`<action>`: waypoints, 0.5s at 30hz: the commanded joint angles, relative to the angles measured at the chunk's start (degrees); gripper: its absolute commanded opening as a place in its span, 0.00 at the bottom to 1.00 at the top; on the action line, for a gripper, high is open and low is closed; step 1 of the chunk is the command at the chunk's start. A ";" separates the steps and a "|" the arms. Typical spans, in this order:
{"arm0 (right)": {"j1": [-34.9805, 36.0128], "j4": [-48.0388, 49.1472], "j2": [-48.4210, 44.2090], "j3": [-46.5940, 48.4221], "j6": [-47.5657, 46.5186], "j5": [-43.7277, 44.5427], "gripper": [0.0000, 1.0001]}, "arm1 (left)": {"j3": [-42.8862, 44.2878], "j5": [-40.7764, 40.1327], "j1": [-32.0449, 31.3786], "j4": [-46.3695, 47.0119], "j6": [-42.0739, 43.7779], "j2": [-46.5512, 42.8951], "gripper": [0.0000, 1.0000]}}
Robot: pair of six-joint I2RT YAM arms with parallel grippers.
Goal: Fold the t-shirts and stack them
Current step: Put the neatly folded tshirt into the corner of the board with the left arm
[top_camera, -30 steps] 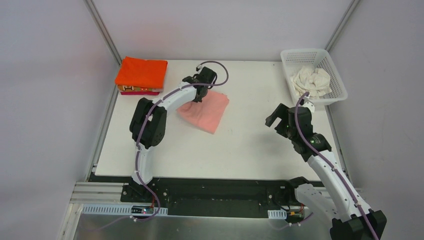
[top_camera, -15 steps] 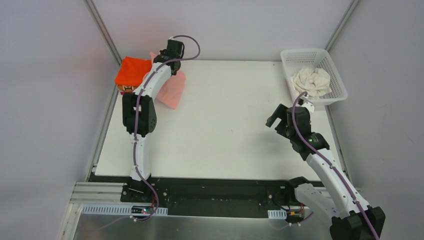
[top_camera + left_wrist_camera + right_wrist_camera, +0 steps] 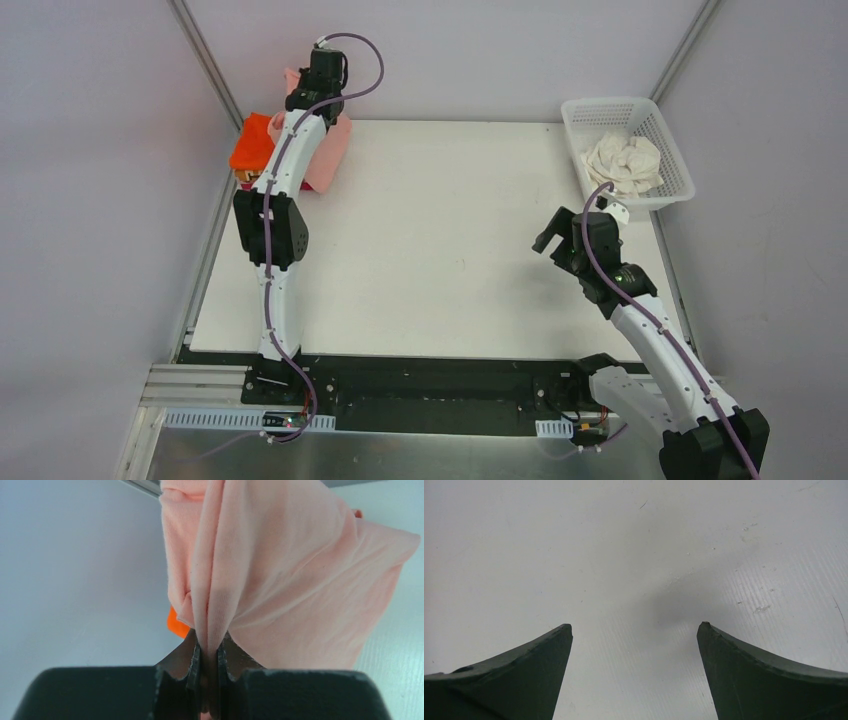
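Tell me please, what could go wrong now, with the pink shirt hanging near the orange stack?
The left fingers pinch the pink shirt only at one bunched fold, so it may land crumpled, its folding lost.
The hanging cloth is close to the folded orange shirt and could drag it askew when it comes down.

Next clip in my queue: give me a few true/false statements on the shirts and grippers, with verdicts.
1. The left gripper is shut on the salmon pink shirt. True.
2. The cream-white shirt lies crumpled in the basket. True.
3. The right gripper holds the cream-white shirt. False: it is open and empty over the table.
4. The orange shirt sits at the table's near right corner. False: it lies at the far left corner.
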 commanded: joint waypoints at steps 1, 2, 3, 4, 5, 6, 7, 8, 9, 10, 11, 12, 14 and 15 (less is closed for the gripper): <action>-0.09 2.15 -0.16 0.01 -0.75 1.96 1.00 | 6.51 0.92 0.37 1.73 0.37 -1.48 0.00; -0.11 2.17 -0.11 0.03 -0.78 2.00 1.00 | 7.45 1.04 0.37 1.80 0.42 -1.33 0.00; -0.12 2.15 -0.18 -0.03 -0.80 2.01 1.00 | 8.24 1.12 0.38 1.74 0.28 -1.09 0.00; -0.11 2.29 -0.25 -0.10 -0.75 2.07 1.00 | 8.69 1.39 0.38 1.72 -0.05 -1.20 0.00; -0.07 2.41 -0.19 -0.11 -0.76 2.18 1.00 | 8.44 2.13 0.33 1.59 -0.45 -1.64 0.00; -0.11 2.41 -0.17 -0.10 -0.75 2.41 1.00 | 7.89 3.08 0.29 1.62 -1.05 -2.24 0.00; -0.15 2.46 -0.15 -0.11 -0.71 2.51 1.00 | 7.31 4.03 0.29 1.63 -1.57 -3.06 0.00; -0.09 2.46 -0.14 -0.03 -0.71 2.61 1.00 | 6.85 5.20 0.29 1.56 -2.15 -4.08 0.00; -0.13 2.56 -0.13 -0.08 -0.75 2.72 1.00 | 6.48 6.02 0.29 1.55 -2.66 -4.70 0.00; -0.11 2.66 -0.21 -0.06 -0.71 2.83 1.00 | 6.21 6.82 0.24 1.47 -3.13 -5.28 0.00; -0.13 2.62 -0.24 -0.11 -0.67 3.00 1.00 | 6.11 7.40 0.27 1.46 -3.38 -5.77 0.00; -0.09 2.67 -0.27 -0.19 -0.60 2.99 1.00 | 6.24 7.82 0.29 1.46 -3.56 -6.03 0.00; -0.09 2.89 -0.44 -0.36 -0.62 3.07 0.99 | 7.14 8.23 0.29 1.37 -4.16 -6.27 0.00; -0.17 2.99 -0.51 -0.46 -0.62 3.21 1.00 | 7.79 8.43 0.29 1.24 -4.60 -6.40 0.00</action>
